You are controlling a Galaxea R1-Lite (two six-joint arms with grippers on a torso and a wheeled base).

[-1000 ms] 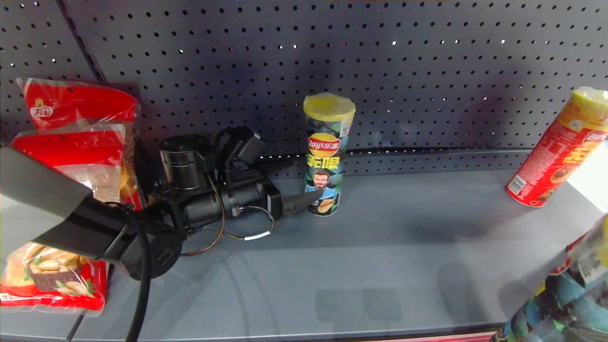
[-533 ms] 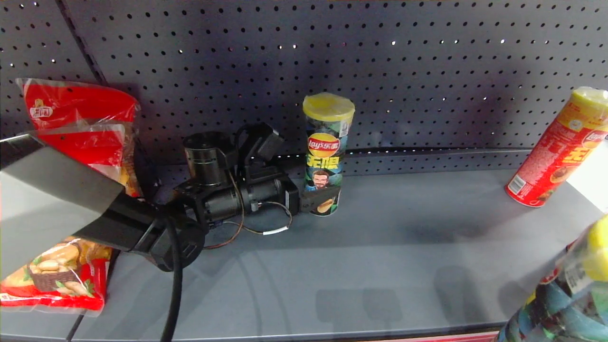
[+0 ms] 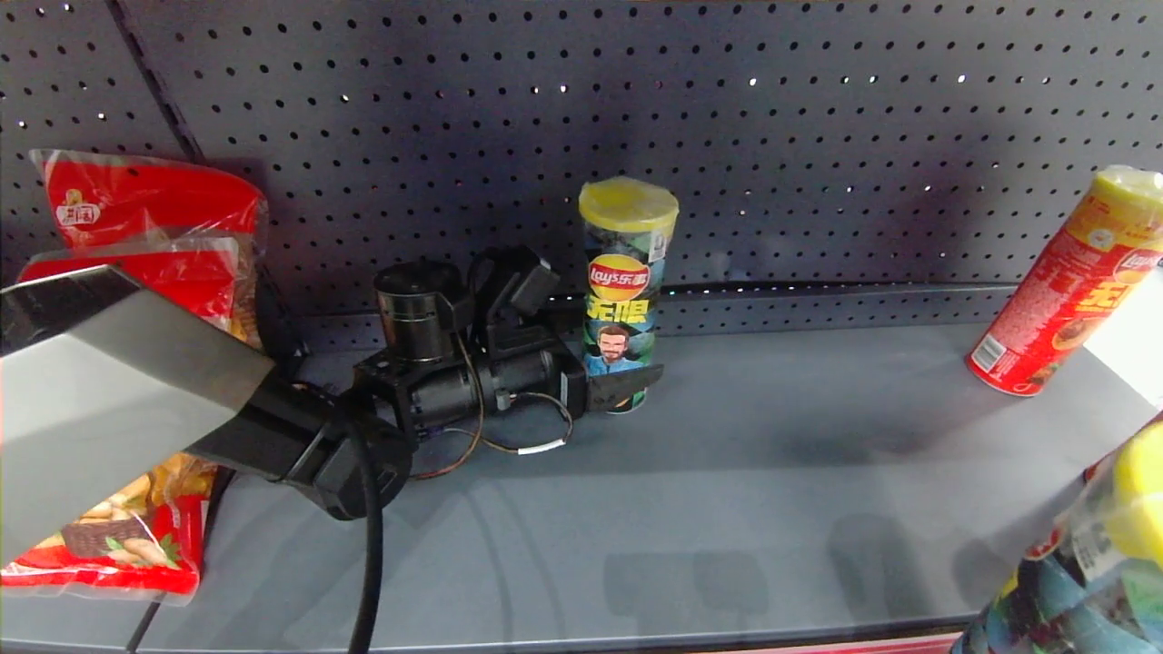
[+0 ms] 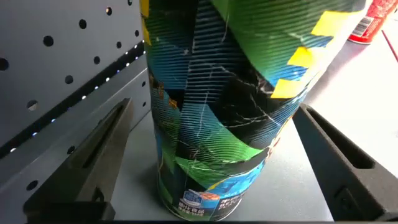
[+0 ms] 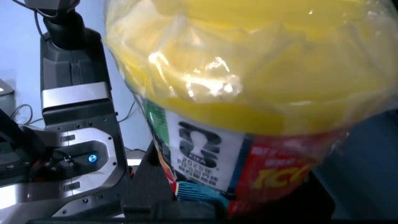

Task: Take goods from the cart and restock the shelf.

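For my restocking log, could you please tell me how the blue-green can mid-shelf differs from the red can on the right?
The blue-green can stands upright; the red can looks tilted. The left tool straddles the blue-green can; no tool is at the red can. Both are yellow-lidded.

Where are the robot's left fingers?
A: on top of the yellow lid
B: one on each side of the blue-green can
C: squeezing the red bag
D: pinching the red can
B: the left gripper has its fingers on either side of the upright blue-green can, with gaps showing.
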